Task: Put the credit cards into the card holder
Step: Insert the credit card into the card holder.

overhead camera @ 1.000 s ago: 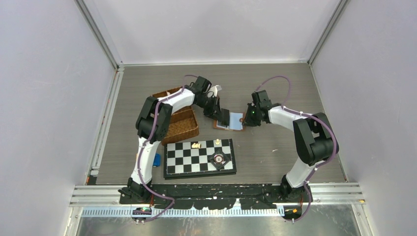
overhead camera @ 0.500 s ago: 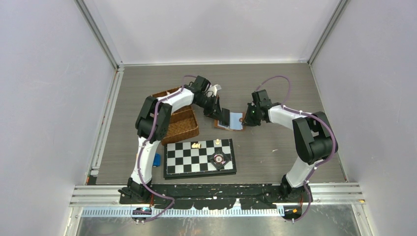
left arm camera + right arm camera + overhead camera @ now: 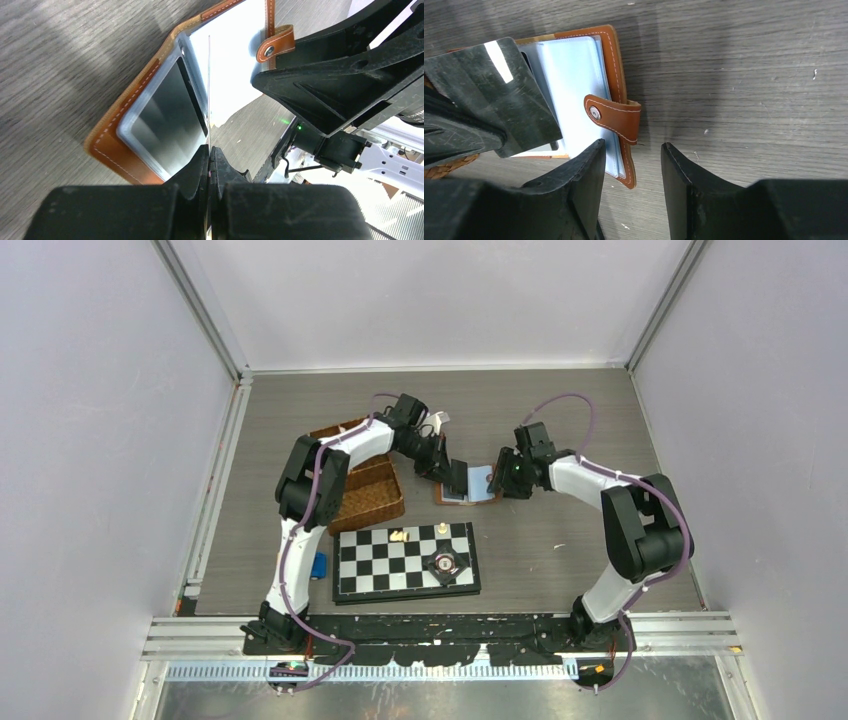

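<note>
The card holder lies open on the table behind the chessboard, tan leather with a snap strap on its right cover. Pale blue plastic pages fill its right side. A clear sleeve covers the left side. My left gripper is shut on a thin sheet that stands edge-on from the holder's middle; I cannot tell whether it is a card or a sleeve. My right gripper is open at the holder's near right corner, one finger over the pale pages and the other over bare table.
A brown wicker basket stands left of the holder, under my left arm. The chessboard with a few small pieces lies in front. A small blue object sits left of the board.
My right gripper has opened over the holder's right edge. My left gripper stays shut in the same place.
</note>
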{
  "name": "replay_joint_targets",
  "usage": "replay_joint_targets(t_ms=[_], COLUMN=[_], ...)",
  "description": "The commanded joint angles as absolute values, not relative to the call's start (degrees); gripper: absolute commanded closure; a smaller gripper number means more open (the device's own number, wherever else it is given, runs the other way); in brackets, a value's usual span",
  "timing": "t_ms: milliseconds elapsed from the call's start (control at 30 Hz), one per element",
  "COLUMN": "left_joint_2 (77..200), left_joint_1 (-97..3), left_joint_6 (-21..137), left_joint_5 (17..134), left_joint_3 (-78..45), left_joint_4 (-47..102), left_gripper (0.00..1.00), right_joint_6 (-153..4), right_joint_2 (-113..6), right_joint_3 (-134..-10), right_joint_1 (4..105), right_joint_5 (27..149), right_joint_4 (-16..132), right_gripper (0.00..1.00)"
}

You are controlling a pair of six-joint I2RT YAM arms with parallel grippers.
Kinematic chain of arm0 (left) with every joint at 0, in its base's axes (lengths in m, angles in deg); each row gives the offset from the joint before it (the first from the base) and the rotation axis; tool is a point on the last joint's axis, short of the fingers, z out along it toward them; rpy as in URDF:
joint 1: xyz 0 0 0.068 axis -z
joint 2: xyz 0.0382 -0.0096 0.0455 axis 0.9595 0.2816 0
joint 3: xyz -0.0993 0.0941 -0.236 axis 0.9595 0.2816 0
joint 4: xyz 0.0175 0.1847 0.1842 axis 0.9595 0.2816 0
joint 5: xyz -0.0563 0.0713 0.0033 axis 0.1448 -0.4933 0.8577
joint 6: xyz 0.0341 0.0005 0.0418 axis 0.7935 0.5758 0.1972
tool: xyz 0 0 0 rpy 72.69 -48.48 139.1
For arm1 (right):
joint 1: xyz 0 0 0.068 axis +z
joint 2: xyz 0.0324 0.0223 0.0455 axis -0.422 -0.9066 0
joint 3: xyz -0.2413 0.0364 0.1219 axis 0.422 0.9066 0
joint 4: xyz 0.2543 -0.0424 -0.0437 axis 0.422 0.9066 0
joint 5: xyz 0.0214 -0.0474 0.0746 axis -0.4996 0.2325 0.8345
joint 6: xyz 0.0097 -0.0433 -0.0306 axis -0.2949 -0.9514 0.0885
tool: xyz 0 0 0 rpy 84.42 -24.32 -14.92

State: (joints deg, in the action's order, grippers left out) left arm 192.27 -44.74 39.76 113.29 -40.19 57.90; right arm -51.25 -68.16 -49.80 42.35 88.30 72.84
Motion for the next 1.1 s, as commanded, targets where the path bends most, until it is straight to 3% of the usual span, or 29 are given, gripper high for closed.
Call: replay_joint_targets(t_ms=[0, 433, 667, 933, 1067], left_joint_2=[191.5, 191.3, 191.1, 190.7, 190.2], left_joint_1=[-44.9, -44.6, -44.5, -44.5, -44.5], left_joint_6=[39.6, 38.4, 38.6, 38.6, 37.1], left_joint_5=[113.5, 113.2, 112.8, 112.9, 114.1], left_joint_3=[-40.0, -39.3, -39.4, -39.3, -38.3], left_joint_4=[56.5, 55.1, 55.2, 55.3, 53.5], left_gripper=[1.00, 1.00, 1.00, 1.00, 1.00], right_joint_6=[-51.0, -50.6, -50.6, -50.9, -50.8], right_joint_2=[-66.3, -70.1, -69.7, -70.1, -70.1], right_joint_3=[-49.6, -49.4, -49.4, -49.5, -49.4], right_joint_1=[42.1, 42.1, 42.2, 42.2, 42.2], right_joint_5=[90.7, 95.2, 91.0, 89.5, 89.1], right_joint_4=[72.0, 69.2, 70.7, 72.0, 72.1], right_gripper=[0.49, 0.48, 0.75, 0.76, 0.84])
